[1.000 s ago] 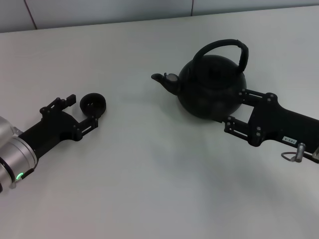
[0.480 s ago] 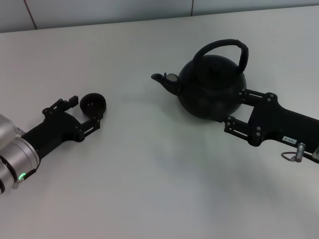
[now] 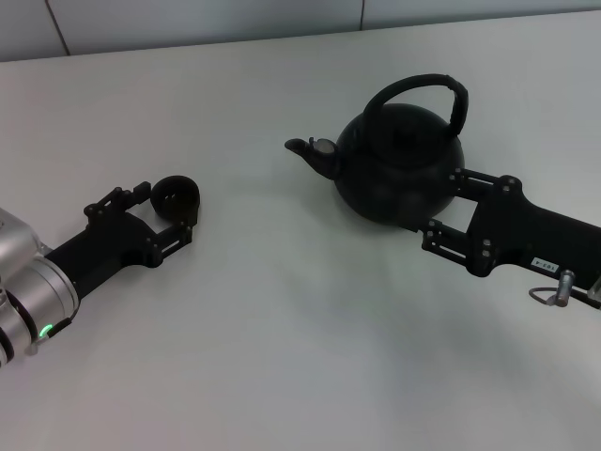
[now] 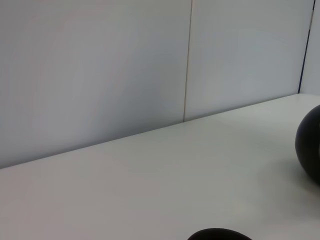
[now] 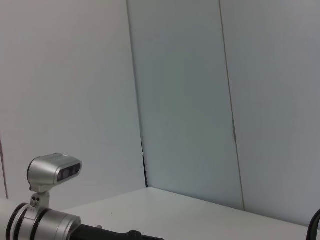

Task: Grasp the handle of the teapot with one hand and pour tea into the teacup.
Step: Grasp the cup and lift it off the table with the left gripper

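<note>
While the left gripper (image 3: 161,210) holds still near the left side of the worktop (image 3: 282,310), the teacup (image 3: 176,197) sits between its parted fingers, jaws released, and compared with a second ago the arm has eased forward a touch and the cup with it looks shifted only slightly, upright on the left half of the surface. Over on the right half, toward the far edge, the teapot (image 3: 399,160) hasn't budged, spout aimed left at the cup but well apart from it, and the handle (image 3: 421,89) arches free above it, nothing on it. The right gripper (image 3: 441,207) is held at mid-height beside the pot's near right flank, its fingers spread either side of the belly, not clamped on anything, unmoved over the last second. So my read: the cup's being positioned or let go, and the actual grasp of that hoop hasn't started; the right arm would have to rise to reach it
</note>
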You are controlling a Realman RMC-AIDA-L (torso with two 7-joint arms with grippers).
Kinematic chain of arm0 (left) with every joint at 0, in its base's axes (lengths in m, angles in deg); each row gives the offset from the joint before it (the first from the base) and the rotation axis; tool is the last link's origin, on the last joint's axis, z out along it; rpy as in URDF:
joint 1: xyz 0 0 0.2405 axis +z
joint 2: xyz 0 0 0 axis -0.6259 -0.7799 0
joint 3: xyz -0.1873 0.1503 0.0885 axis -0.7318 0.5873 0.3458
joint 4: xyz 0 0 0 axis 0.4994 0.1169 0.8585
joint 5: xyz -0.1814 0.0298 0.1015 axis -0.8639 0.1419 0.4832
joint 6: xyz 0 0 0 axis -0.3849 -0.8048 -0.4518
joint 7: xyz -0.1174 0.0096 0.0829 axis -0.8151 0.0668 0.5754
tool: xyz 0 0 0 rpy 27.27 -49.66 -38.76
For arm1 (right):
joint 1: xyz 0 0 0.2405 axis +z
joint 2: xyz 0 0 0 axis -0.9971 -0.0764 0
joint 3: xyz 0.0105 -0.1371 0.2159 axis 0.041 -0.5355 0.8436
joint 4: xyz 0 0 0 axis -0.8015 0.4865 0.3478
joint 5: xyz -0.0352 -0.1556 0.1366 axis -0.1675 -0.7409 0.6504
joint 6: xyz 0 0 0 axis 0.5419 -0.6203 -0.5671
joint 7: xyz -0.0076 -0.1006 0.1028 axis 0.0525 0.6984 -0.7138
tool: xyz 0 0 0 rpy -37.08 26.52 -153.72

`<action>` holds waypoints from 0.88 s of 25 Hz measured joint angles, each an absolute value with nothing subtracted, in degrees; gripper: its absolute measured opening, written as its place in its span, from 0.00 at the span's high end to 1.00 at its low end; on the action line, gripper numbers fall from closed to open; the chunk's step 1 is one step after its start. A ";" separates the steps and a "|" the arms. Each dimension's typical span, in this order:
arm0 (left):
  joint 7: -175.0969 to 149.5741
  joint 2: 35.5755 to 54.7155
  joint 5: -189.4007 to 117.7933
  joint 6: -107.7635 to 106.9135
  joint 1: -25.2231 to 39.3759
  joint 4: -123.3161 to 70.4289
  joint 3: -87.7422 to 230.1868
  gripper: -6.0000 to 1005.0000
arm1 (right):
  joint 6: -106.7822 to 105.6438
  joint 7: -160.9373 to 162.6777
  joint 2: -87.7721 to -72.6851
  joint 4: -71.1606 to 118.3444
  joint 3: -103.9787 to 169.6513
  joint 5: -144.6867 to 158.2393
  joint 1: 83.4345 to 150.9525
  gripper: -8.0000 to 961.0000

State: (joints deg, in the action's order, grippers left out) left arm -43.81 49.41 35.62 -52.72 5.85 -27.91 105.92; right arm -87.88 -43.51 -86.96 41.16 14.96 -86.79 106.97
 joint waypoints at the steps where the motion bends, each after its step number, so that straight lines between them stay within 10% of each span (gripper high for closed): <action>1: -43.82 49.41 35.62 -52.52 5.73 -27.94 105.92 0.22 | -87.88 -43.51 -86.96 41.15 14.96 -86.80 106.97 0.43; 22: -43.81 49.41 35.71 -52.83 5.52 -27.60 107.11 0.35 | -86.47 -43.51 -86.96 40.78 14.96 -86.80 107.58 0.43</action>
